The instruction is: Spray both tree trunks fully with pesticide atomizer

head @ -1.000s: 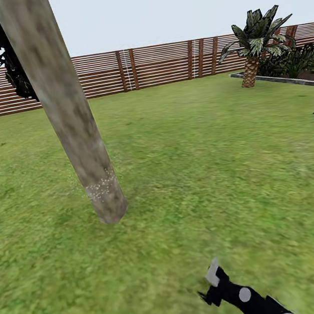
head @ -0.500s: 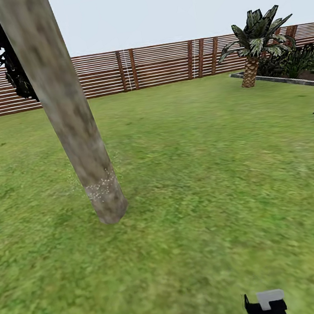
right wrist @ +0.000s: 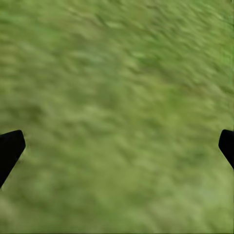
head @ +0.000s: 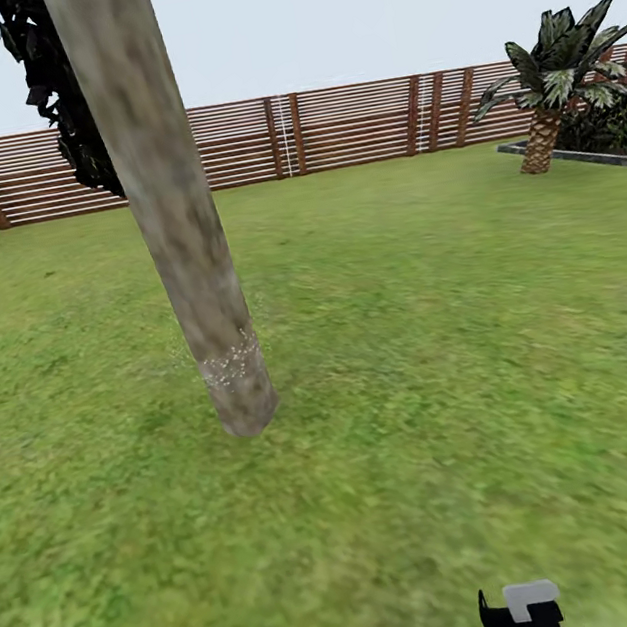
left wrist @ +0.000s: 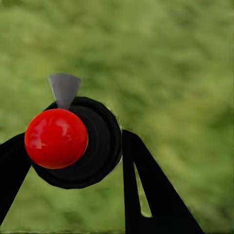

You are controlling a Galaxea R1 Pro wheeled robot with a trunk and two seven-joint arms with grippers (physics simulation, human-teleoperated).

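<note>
A thick grey-beige tree trunk [head: 183,223] leans up from the grass left of centre, with a band of whitish pesticide specks [head: 230,362] near its base. In the left wrist view my left gripper [left wrist: 74,139] is shut on the pesticide atomizer [left wrist: 97,146], a dark round bottle with a red round top [left wrist: 56,138] and a black finger [left wrist: 151,190] on either side. My right gripper [right wrist: 117,146] is open over bare grass, and its black and grey end [head: 523,614] pokes in at the head view's bottom edge, well short of the trunk.
A brown slat fence [head: 345,126] closes the lawn's far side. A scaly palm [head: 546,84] and a grey raised border [head: 577,155] stand at the far right. Dark blocky leaves [head: 56,91] hang beside the trunk. Open grass [head: 438,334] spreads to the trunk's right.
The right arm drew back to the bottom edge, and the left gripper sank lower there. The whole view then shifted right, so the camera turned left; the trunk itself did not move.
</note>
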